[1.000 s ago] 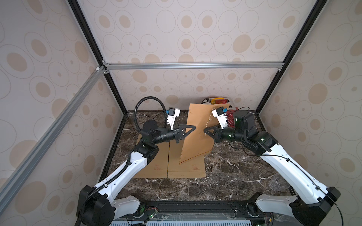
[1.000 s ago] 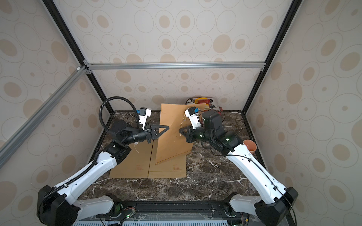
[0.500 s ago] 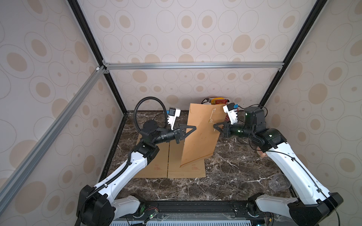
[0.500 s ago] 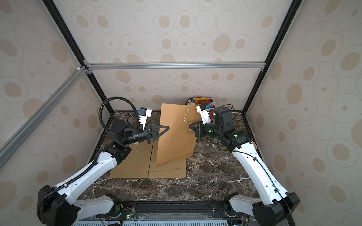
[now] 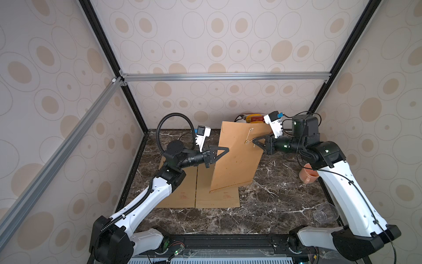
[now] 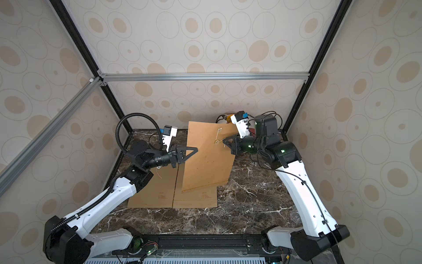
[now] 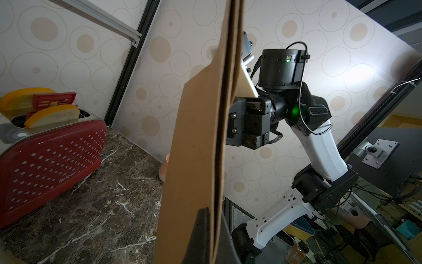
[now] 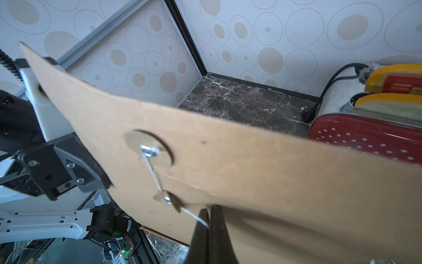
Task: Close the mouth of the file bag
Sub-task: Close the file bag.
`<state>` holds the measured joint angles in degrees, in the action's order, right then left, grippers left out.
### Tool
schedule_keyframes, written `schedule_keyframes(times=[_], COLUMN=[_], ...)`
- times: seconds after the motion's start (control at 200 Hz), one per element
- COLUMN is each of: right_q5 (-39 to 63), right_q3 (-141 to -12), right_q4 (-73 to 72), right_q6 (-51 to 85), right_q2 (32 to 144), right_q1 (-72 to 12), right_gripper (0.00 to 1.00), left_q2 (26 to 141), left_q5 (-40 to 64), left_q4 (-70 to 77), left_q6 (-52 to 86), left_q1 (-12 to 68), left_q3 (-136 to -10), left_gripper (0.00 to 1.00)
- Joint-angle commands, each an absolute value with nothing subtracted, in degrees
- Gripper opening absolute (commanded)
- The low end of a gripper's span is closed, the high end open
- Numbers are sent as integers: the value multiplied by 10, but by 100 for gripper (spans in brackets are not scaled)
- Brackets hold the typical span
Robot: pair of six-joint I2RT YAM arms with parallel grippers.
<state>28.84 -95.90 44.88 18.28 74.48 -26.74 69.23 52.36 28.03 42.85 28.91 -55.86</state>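
Observation:
A brown file bag (image 5: 237, 160) (image 6: 205, 160) stands upright over the table. My left gripper (image 5: 226, 149) (image 6: 195, 149) is shut on its left edge, and its jaws pinch the paper (image 7: 196, 137) in the left wrist view (image 7: 214, 214). The flap lies folded down over the bag (image 8: 251, 171). A thin white string (image 8: 196, 217) runs from the upper round button (image 8: 148, 150) past the lower button (image 8: 167, 200) into my right gripper (image 8: 209, 208) (image 5: 254, 142) (image 6: 225, 141). That gripper is shut on the string, just right of the lower button.
Two more brown file bags (image 5: 180, 189) (image 5: 219, 196) lie flat under the held one. A red toaster (image 7: 45, 155) (image 8: 365, 137) with yellow slices stands at the back. An orange cup (image 5: 308, 174) and a clear cup (image 5: 325, 213) stand by my right arm.
My right gripper has moved right and slightly up across the bag's face, holding the string, and the right arm has swung outward. The left gripper and the bag's left edge have stayed put.

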Motion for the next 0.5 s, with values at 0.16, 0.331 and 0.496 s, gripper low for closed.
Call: schedule_keyframes(times=[0.16,0.331,0.496], right_q5=[310,331,336], right_q3=[-1028,-1047,-1049], right_q4=[502,498,492], right_q6=[173,188,189], right_q2=[765,777,780], right_q1=[-265,-274,-289], right_gripper=[2,3,4], left_q2=[694,694,690], left_q5=[538,539,538], left_q4=[271,262,256], left_q6=[411,405,400], left_q1=[298,304,304], left_q3=[-591,-594,-594], left_gripper=[0,0,0])
